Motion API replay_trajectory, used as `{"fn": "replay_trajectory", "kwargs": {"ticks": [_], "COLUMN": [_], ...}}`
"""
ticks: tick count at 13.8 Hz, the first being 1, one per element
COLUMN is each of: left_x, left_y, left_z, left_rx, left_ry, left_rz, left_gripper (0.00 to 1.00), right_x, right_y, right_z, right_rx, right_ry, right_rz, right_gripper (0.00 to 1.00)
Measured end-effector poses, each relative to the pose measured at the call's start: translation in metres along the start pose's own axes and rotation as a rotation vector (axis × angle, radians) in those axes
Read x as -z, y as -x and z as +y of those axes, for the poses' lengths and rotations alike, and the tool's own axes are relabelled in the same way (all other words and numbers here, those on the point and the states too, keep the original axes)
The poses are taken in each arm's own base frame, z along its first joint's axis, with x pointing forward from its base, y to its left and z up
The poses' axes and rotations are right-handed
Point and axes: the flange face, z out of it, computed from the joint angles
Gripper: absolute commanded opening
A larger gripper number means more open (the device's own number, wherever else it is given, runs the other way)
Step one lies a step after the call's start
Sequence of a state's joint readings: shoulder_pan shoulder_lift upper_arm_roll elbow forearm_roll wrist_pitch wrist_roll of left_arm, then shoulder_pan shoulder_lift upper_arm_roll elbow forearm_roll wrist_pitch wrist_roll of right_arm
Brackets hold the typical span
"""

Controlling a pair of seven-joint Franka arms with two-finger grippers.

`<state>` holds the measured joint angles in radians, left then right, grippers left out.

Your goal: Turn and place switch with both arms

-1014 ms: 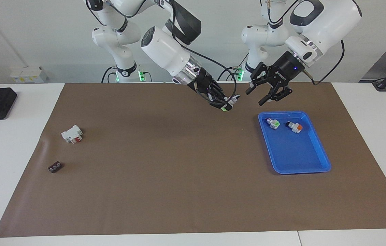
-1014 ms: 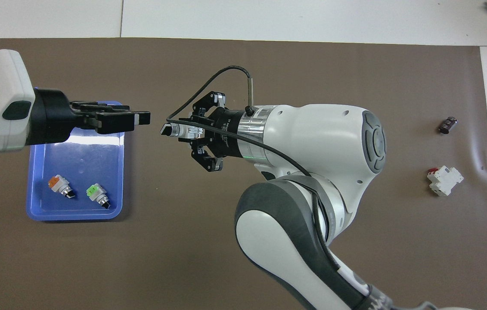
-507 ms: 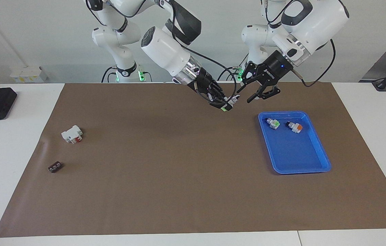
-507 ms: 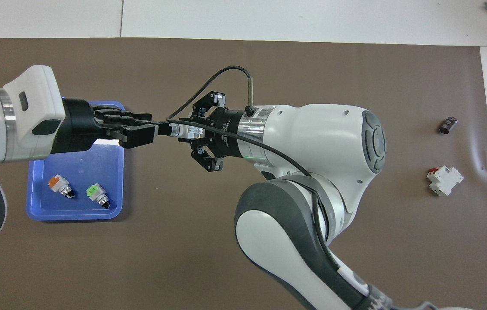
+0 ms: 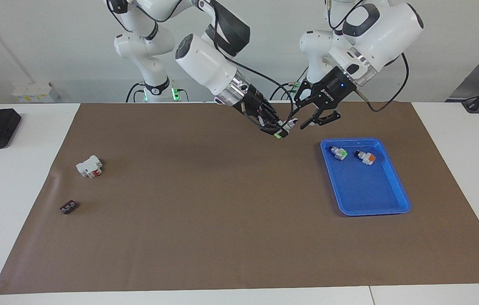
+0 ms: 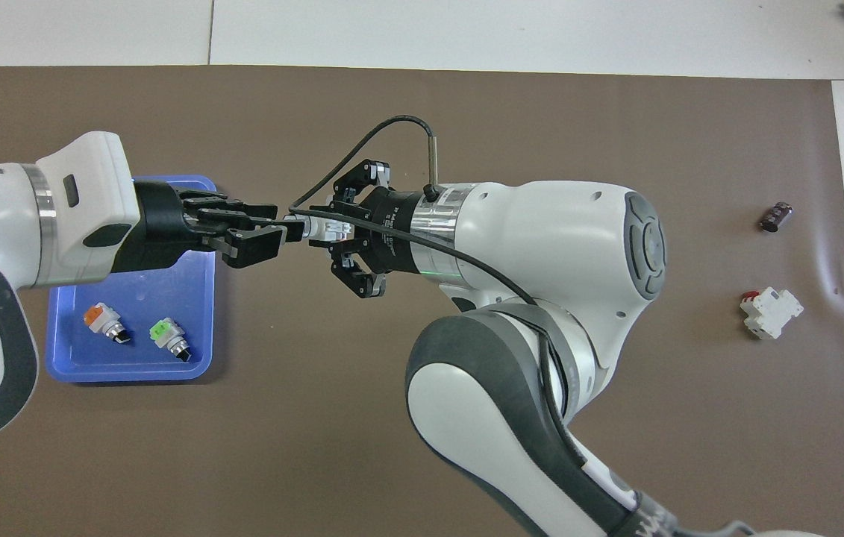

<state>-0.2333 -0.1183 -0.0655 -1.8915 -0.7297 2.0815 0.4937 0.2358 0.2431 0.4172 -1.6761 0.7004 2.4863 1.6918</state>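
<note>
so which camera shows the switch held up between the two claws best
The facing view: the switch shows its green cap in the right claw, with the left claw at its other end. In the overhead view only a white sliver shows, no green cap.

Brown paper mat (image 5: 222,220) covers most of the white table (image 5: 10,190). The blue plastic tray (image 5: 366,190) sits on it toward the left arm's end. Inside, at the end nearer the robots, a second green-capped switch (image 5: 339,153) lies beside an orange-capped switch (image 5: 366,157) (orange one further toward the left arm's end). The white block with a red part (image 5: 89,166) is well apart, toward the right arm's end, with a small dark component (image 5: 68,207) farther out. Right gripper (image 5: 276,129) and left gripper (image 5: 300,120) meet over the mat beside the tray, with the green-capped white switch (image 5: 286,127) between them.
</note>
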Motion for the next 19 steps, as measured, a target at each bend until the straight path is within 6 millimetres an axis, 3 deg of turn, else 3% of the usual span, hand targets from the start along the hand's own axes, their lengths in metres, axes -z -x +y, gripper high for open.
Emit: {"fn": "replay_trajectory", "kwargs": {"ticks": [3,5,13,19], "left_x": [-0.0004,-0.0003,0.0012,0.0022], "left_y": [0.0004,0.0006,0.0020,0.0031], "left_z": [0.0024,0.0037,0.0020,-0.0009], "left_rx": [-0.005,-0.007,0.047,0.546], "left_ry": [0.003,0.005,0.009,0.006], "left_rz": [0.000,-0.001,-0.008,-0.015], "left_gripper": [0.19,0.00,0.00,0.00], "right_x": [-0.0010,-0.0017,-0.0031,-0.0036], "right_y": [-0.0007,-0.0018,-0.0006,0.0000], "right_z": [0.0000,-0.0002,0.0014,0.0026], "right_rx": [-0.001,-0.003,-0.001,0.000], "right_ry": [0.002,0.002,0.007,0.013], "right_rz": [0.000,0.001,0.001,0.001], "right_gripper": [0.00,0.00,0.00,0.00]}}
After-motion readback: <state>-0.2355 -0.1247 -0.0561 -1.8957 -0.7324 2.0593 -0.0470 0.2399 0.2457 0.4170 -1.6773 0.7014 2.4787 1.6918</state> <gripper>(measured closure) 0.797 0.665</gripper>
